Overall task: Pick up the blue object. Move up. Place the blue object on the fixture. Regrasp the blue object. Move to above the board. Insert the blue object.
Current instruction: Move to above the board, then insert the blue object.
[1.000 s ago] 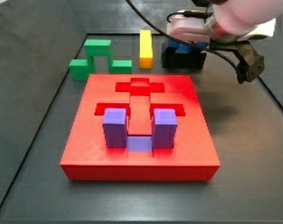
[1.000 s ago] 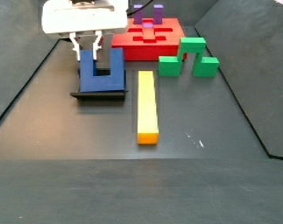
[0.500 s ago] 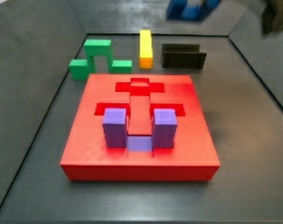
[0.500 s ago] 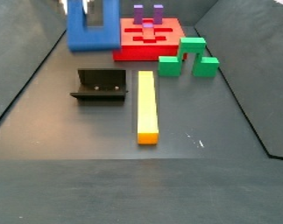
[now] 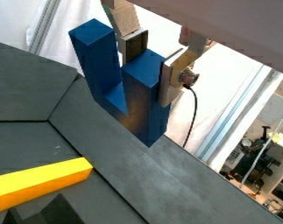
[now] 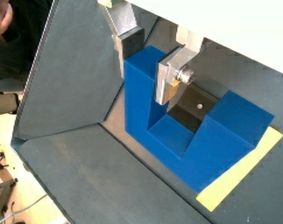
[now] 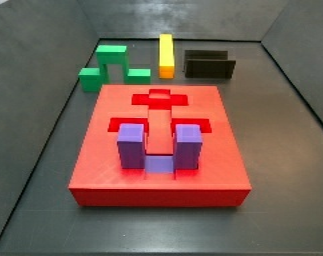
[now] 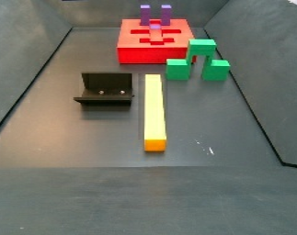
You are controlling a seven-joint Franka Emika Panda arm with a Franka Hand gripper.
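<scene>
In both wrist views my gripper (image 5: 153,59) (image 6: 152,63) is shut on one prong of the navy blue U-shaped object (image 5: 137,96) (image 6: 190,131), which hangs high above the floor. Neither the gripper nor the blue object appears in the side views. The black fixture (image 7: 211,66) (image 8: 104,90) stands bare on the floor; a wrist view shows the fixture (image 6: 197,105) through the blue object's gap, far below. The red board (image 7: 97,170) (image 8: 132,50) lies apart from it.
A purple U-shaped block (image 7: 157,145) (image 8: 154,13) stands in the board. A long yellow bar (image 7: 165,55) (image 8: 154,110) lies beside the fixture. A green block (image 7: 108,62) (image 8: 198,60) sits next to the board. Dark walls ring the floor.
The gripper has risen with the blue object, leaving the fixture and passing out of both side views. The fixture now stands empty.
</scene>
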